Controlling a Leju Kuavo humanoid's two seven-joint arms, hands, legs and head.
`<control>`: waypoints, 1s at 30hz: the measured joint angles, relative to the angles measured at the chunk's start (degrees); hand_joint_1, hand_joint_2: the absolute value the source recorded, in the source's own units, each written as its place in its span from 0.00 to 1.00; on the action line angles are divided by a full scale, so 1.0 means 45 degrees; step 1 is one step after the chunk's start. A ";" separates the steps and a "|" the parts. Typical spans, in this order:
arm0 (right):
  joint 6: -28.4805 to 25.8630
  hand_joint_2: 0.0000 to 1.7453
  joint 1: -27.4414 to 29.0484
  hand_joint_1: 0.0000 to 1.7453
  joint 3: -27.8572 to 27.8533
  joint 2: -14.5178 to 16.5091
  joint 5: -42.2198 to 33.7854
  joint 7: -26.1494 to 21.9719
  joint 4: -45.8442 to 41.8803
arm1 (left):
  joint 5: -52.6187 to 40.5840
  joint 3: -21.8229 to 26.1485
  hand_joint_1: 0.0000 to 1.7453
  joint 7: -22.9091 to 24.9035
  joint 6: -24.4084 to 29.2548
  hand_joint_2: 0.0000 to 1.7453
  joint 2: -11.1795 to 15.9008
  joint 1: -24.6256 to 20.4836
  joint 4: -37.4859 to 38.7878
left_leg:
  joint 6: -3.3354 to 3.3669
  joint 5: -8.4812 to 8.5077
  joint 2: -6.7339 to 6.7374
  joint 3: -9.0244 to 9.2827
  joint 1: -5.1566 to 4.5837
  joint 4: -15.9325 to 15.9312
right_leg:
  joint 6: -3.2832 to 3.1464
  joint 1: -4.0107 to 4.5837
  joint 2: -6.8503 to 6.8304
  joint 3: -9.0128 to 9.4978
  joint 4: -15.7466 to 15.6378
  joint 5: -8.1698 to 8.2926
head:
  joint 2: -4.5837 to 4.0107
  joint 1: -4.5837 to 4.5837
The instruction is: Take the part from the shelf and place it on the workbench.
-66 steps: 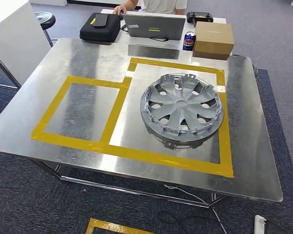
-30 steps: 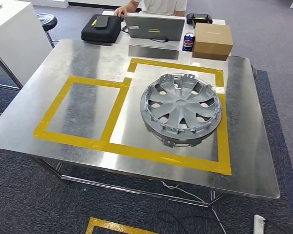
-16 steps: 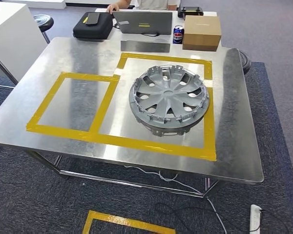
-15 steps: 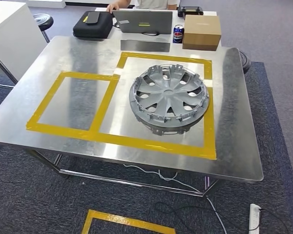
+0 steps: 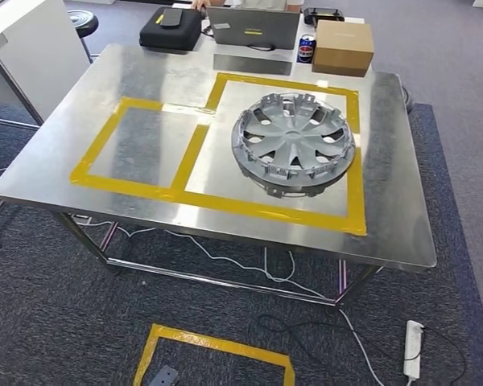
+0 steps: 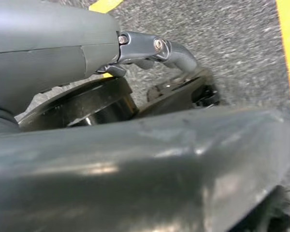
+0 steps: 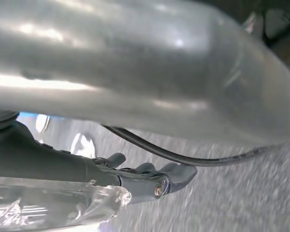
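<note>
Head view: the grey wheel cover (image 5: 293,142) lies flat on the steel workbench (image 5: 136,76), inside the larger yellow tape square (image 5: 275,211) — just right of the smaller one. Left hand (image 6: 154,48) and right hand (image 7: 151,179) hang over carpet — finger state unclear.

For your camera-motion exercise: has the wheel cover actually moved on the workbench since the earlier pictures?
No. The wheel cover sits in the same larger yellow tape square on the workbench; the camera shifted.
</note>
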 joint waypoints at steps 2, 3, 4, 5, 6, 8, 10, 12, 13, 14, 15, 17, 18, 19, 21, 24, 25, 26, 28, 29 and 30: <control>-0.0139 0.00 -0.0061 0.00 0.0060 -0.0015 0.0211 -0.0030 -0.0002 | -0.0373 -0.0016 0.00 0.0329 0.0012 0.00 -0.0043 -0.0059 -0.0002 | -0.0112 0.0194 -0.0015 -0.0259 -0.0022 0.0092 | -0.0012 0.0000 0.0011 0.1479 -0.1879 0.0107 | 0.0000 -0.0001; -0.0094 0.00 -0.0103 0.00 0.0063 -0.0026 0.0108 -0.0137 -0.0004 | -0.0580 -0.0066 0.00 0.0564 -0.0054 0.00 -0.0043 -0.0108 -0.0004 | -0.0179 0.0284 -0.0017 -0.0325 -0.0042 0.0129 | -0.0038 0.0007 0.0022 0.1972 -0.2632 -0.0026 | 0.0000 -0.0008; -0.0031 0.00 -0.0142 0.00 0.0025 -0.0036 -0.0090 -0.0300 -0.0006 | -0.0797 -0.0154 0.00 0.0856 -0.0179 0.00 -0.0029 -0.0170 -0.0005 | -0.0242 0.0371 -0.0015 -0.0361 -0.0058 0.0152 | -0.0088 0.0026 0.0034 0.2223 -0.3081 -0.0174 | 0.0000 -0.0017; 0.0015 0.00 -0.0166 0.00 -0.0056 -0.0046 -0.0308 -0.0502 -0.0011 | -0.0994 -0.0265 0.00 0.1165 -0.0341 0.00 -0.0004 -0.0240 -0.0005 | -0.0299 0.0460 -0.0013 -0.0379 -0.0060 0.0163 | -0.0166 0.0047 0.0039 0.2248 -0.3225 -0.0189 | 0.0000 -0.0026; -0.0005 0.00 -0.0181 0.00 -0.0167 -0.0053 -0.0485 -0.0706 -0.0017 | -0.1155 -0.0381 0.00 0.1448 -0.0523 0.00 0.0031 -0.0305 -0.0005 | -0.0359 0.0516 -0.0016 -0.0398 -0.0054 0.0171 | -0.0283 0.0043 0.0010 0.2147 -0.3206 -0.0128 | 0.0000 -0.0023; -0.0112 0.00 -0.0203 0.00 -0.0396 -0.0078 -0.0622 -0.1179 -0.0042 | -0.1406 -0.0594 0.00 0.1804 -0.0842 0.00 0.0098 -0.0417 -0.0009 | -0.0498 0.0062 -0.0022 -0.0539 -0.0031 0.0476 | -0.0546 0.0020 -0.0062 0.1960 -0.3211 0.0077 | 0.0000 -0.0051; -0.0068 0.00 -0.0239 0.00 -0.0491 -0.0118 -0.0440 -0.1601 -0.0067 | -0.1528 -0.0803 0.00 0.1735 -0.0939 0.00 0.0144 -0.0452 -0.0013 | -0.0630 -0.1187 -0.0024 -0.0892 -0.0005 0.1695 | -0.0725 0.0011 -0.0097 0.1683 -0.3219 0.0355 | 0.0000 -0.0102; 0.0064 0.00 -0.0271 0.00 -0.0495 -0.0141 -0.0191 -0.1723 -0.0077 | -0.1374 -0.0917 0.00 0.1518 -0.0834 0.00 0.0164 -0.0425 -0.0015 | -0.0698 -0.2091 -0.0027 -0.1210 0.0010 0.3227 | -0.0762 0.0030 -0.0098 0.1359 -0.3203 0.0639 | 0.0000 -0.0118; 0.0130 0.00 -0.0282 0.00 -0.0495 -0.0142 -0.0081 -0.1592 -0.0078 | -0.1255 -0.0929 0.00 0.1479 -0.0748 0.00 0.0162 -0.0403 -0.0015 | -0.0709 -0.2104 -0.0027 -0.1194 0.0017 0.3638 | -0.0745 0.0040 -0.0105 0.1178 -0.3194 0.0775 | 0.0000 -0.0117; 0.0215 0.00 -0.0295 0.00 -0.0495 -0.0142 0.0049 -0.1316 -0.0078 | -0.1195 -0.0929 0.00 0.1527 -0.0638 0.00 0.0155 -0.0379 -0.0015 | -0.0711 -0.1862 -0.0027 -0.0993 0.0030 0.3636 | -0.0716 0.0044 -0.0114 0.1008 -0.3183 0.0899 | 0.0000 -0.0117; 0.0346 0.00 -0.0312 0.00 -0.0492 -0.0141 0.0213 -0.0902 -0.0077 | -0.1201 -0.0939 0.00 0.1613 -0.0497 0.00 0.0138 -0.0354 -0.0015 | -0.0710 -0.1489 -0.0027 -0.0586 0.0055 0.3242 | -0.0675 0.0045 -0.0120 0.0843 -0.3172 0.1021 | 0.0000 -0.0117; 0.0754 0.00 -0.0362 0.00 -0.0460 -0.0142 0.0543 0.0075 -0.0074 | -0.1361 -0.0989 0.00 0.1702 -0.0293 0.00 0.0081 -0.0282 -0.0015 | -0.0695 -0.0961 -0.0048 0.0644 0.0118 0.1532 | -0.0554 0.0061 -0.0105 0.0592 -0.3113 0.1223 | 0.0000 -0.0123; 0.1024 0.00 -0.0384 0.00 -0.0444 -0.0142 0.0631 0.0463 -0.0073 | -0.1472 -0.1039 0.00 0.1560 -0.0337 0.00 0.0054 -0.0239 -0.0015 | -0.0645 -0.0917 -0.0074 0.1163 0.0130 0.0694 | -0.0481 0.0076 -0.0094 0.0477 -0.3070 0.1335 | 0.0000 -0.0119; 0.1262 0.00 -0.0402 0.00 -0.0432 -0.0142 0.0649 0.0696 -0.0073 | -0.1595 -0.1115 0.00 0.1295 -0.0447 0.00 0.0039 -0.0196 -0.0015 | -0.0584 -0.0963 -0.0106 0.1460 0.0119 0.0107 | -0.0409 0.0084 -0.0091 0.0357 -0.3032 0.1456 | 0.0000 -0.0125; 0.1518 0.00 -0.0398 0.00 -0.0438 -0.0134 0.0555 0.0623 -0.0073 | -0.1757 -0.1325 0.00 0.0614 -0.0583 0.00 -0.0005 -0.0092 -0.0015 | -0.0376 -0.0979 -0.0156 0.1416 0.0048 -0.0239 | -0.0277 0.0033 -0.0104 0.0132 -0.3007 0.1702 | 0.0000 -0.0112; 0.1151 0.00 -0.0309 0.00 -0.0459 -0.0125 0.0382 -0.0523 -0.0073 | -0.1511 -0.1456 0.00 0.0007 -0.0316 0.00 -0.0086 0.0061 -0.0023 | -0.0050 -0.0629 -0.0123 0.1034 0.0013 -0.0244 | -0.0108 -0.0067 -0.0100 -0.0231 -0.2340 0.0882 | 0.0000 -0.0097; 0.0955 0.00 -0.0304 0.00 -0.0463 -0.0125 0.0364 -0.1091 -0.0073 | -0.1460 -0.1458 0.00 0.0008 -0.0210 0.00 -0.0110 0.0066 -0.0027 | 0.0022 -0.0495 -0.0111 0.0903 -0.0010 -0.0242 | -0.0068 -0.0069 -0.0098 -0.0403 -0.1664 0.0209 | 0.0000 -0.0073; 0.0794 0.00 -0.0327 0.00 -0.0465 -0.0130 0.0360 -0.1647 -0.0073 | -0.1441 -0.1464 0.00 0.0078 -0.0117 0.00 -0.0138 0.0058 -0.0028 | 0.0074 -0.0363 -0.0102 0.0757 -0.0037 -0.0239 | -0.0040 -0.0063 -0.0095 -0.0576 -0.0847 -0.0421 | 0.0000 -0.0052; 0.0629 0.00 -0.0435 0.00 -0.0466 -0.0150 0.0364 -0.2452 -0.0073 | -0.1431 -0.1471 0.00 0.0230 0.0015 0.00 -0.0198 0.0029 -0.0029 | 0.0114 -0.0072 -0.0080 0.0413 -0.0109 -0.0223 | -0.0041 -0.0048 -0.0095 -0.0667 0.0470 -0.0911 | 0.0000 -0.0026; 0.0598 0.00 -0.0479 0.00 -0.0466 -0.0166 0.0364 -0.2612 -0.0073 | -0.1428 -0.1471 0.00 0.0262 0.0042 0.00 -0.0221 0.0011 -0.0029 | 0.0118 0.0070 -0.0072 0.0227 -0.0138 -0.0207 | -0.0070 -0.0034 -0.0094 -0.0454 0.0605 -0.0709 | 0.0000 -0.0026; 0.0583 0.00 -0.0505 0.00 -0.0467 -0.0187 0.0362 -0.2673 -0.0074 | -0.1427 -0.1471 0.00 0.0275 0.0061 0.00 -0.0242 -0.0005 -0.0030 | 0.0110 0.0211 -0.0073 0.0035 -0.0159 -0.0180 | -0.0115 -0.0011 -0.0094 -0.0007 0.0296 -0.0329 | 0.0000 -0.0027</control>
